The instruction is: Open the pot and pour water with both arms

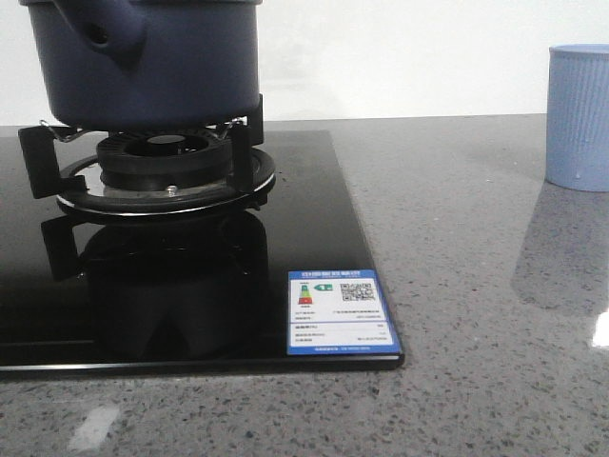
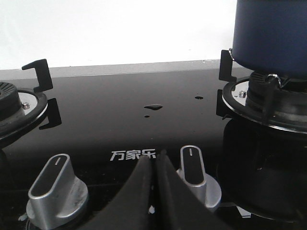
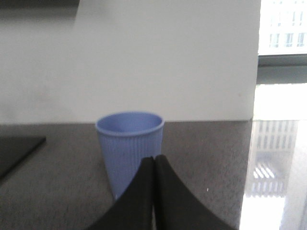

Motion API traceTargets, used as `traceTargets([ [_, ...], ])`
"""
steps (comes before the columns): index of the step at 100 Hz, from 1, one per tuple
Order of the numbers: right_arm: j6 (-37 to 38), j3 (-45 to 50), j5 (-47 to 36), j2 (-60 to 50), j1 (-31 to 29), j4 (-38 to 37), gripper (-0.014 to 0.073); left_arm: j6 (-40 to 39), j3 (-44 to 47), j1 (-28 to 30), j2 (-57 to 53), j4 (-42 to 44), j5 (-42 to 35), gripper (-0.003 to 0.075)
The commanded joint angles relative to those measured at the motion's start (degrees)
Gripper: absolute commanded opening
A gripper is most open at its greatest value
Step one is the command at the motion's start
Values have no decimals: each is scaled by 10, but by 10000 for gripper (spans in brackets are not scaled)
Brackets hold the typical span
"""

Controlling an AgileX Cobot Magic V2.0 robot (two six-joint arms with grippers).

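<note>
- Grippers sit nearest in both wrist views: the left gripper (image 2: 153, 160) has its dark fingers pressed together with nothing between them, and the right gripper (image 3: 154, 163) is likewise closed on nothing.
- Two silver knobs flank the left gripper, one knob (image 2: 55, 191) on one side and another knob (image 2: 195, 172) just beside the fingertips, with white lettering (image 2: 130, 155) printed on the glass close by.
- Beyond them, small water drops (image 2: 153, 107) lie on the black glass cooktop (image 1: 314, 228).
- A blue-and-white energy label (image 1: 340, 312) is stuck on the cooktop's near corner, next to the grey speckled countertop (image 1: 476, 286).
- Farther back, the pot (image 1: 152, 57) stands upright on the burner grate (image 1: 162, 171), its stubby handle (image 1: 100, 29) pointing toward the front camera.
- Well apart from it, the pale blue ribbed cup (image 1: 579, 114) stands upright on the countertop, directly ahead of the right gripper.
</note>
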Motion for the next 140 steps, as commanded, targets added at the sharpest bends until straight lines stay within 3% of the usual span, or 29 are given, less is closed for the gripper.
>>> traceTargets([
  [1, -126, -27, 45, 3, 54, 84, -69, -4, 7, -3, -15, 0, -42, -20],
  [11, -136, -20, 76, -1, 90, 100, -69, -4, 7, -3, -15, 0, -42, -20],
  [25, -113, 21, 73, -36, 74, 95, -69, -4, 7, -3, -15, 0, -42, -20],
  [38, -11, 76, 77, -96, 32, -3, -69, -4, 7, -3, -15, 0, -42, -20],
  [43, 13, 72, 134, -122, 15, -17, -69, -4, 7, -3, -15, 0, -42, -20],
  [63, -6, 74, 217, -234, -9, 14, -69, -4, 7, -3, -15, 0, -42, -20],
  [140, -8, 74, 220, -228, -9, 15, -69, -4, 7, -3, -15, 0, -44, -20],
])
